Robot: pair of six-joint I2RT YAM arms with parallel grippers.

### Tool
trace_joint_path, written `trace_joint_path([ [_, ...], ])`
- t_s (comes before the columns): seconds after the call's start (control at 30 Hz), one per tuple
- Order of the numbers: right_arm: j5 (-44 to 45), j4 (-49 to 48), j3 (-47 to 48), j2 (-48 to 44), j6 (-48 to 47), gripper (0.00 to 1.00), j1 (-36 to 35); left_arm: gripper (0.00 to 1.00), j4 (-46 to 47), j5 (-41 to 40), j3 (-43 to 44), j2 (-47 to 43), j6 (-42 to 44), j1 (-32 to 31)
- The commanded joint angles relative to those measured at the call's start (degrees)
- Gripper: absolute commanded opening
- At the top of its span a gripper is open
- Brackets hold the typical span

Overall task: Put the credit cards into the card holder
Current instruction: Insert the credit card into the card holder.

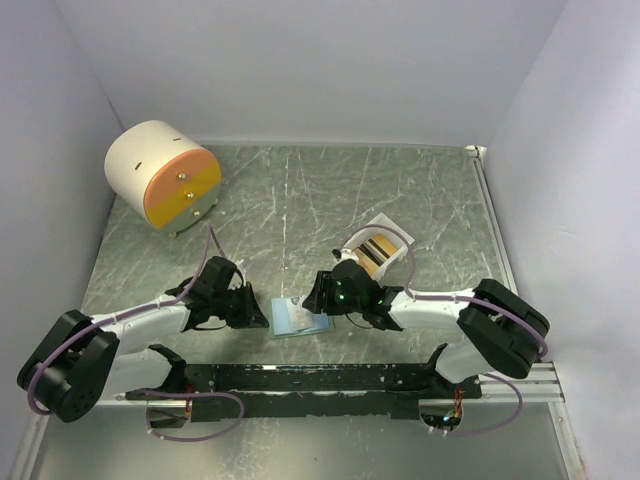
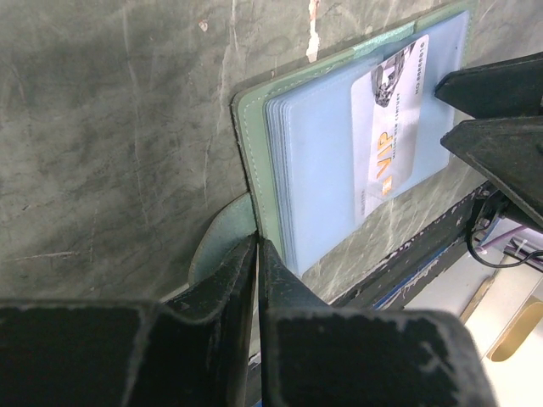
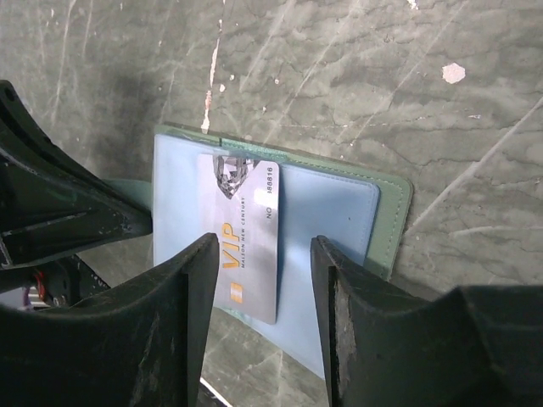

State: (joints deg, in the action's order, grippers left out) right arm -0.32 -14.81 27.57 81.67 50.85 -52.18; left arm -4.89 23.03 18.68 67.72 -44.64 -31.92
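The card holder [image 1: 290, 320] lies open on the table between both arms, sage green outside and pale blue inside [image 2: 314, 170] [image 3: 339, 220]. A silver VIP credit card [image 3: 242, 229] [image 2: 394, 127] lies on the blue pockets. I cannot tell whether it sits in a pocket. My left gripper [image 1: 262, 312] [image 2: 257, 254] is shut at the holder's rounded green snap tab [image 2: 216, 250]. My right gripper [image 1: 318, 300] [image 3: 263, 246] is open, its jaws straddling the card just above it. More credit cards [image 1: 378, 250] lie behind the right gripper.
A small white tray [image 1: 393, 231] holds the striped and orange-gold cards at the right centre. A round cream-and-orange drawer cabinet [image 1: 165, 178] stands at the back left. The black arm rail [image 1: 320, 380] runs along the near edge. White walls close in the table.
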Motion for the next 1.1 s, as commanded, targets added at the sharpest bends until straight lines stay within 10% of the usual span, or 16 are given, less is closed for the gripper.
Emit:
trace_joint_path([
  [0.0, 0.4, 4.3, 0.9, 0.1, -1.8, 0.48, 0.0, 0.17, 1.3, 0.0, -0.1, -0.7, -0.3, -0.2],
  [0.53, -6.0, -3.8, 1.6, 5.5, 0.1, 0.38, -2.3, 0.17, 1.9, 0.1, -0.1, -0.2, -0.8, -0.5],
  [1.07, -2.7, 7.9, 5.4, 1.0, -2.8, 0.41, -2.8, 0.17, 1.9, 0.0, -0.3, -0.5, -1.0, -0.7],
])
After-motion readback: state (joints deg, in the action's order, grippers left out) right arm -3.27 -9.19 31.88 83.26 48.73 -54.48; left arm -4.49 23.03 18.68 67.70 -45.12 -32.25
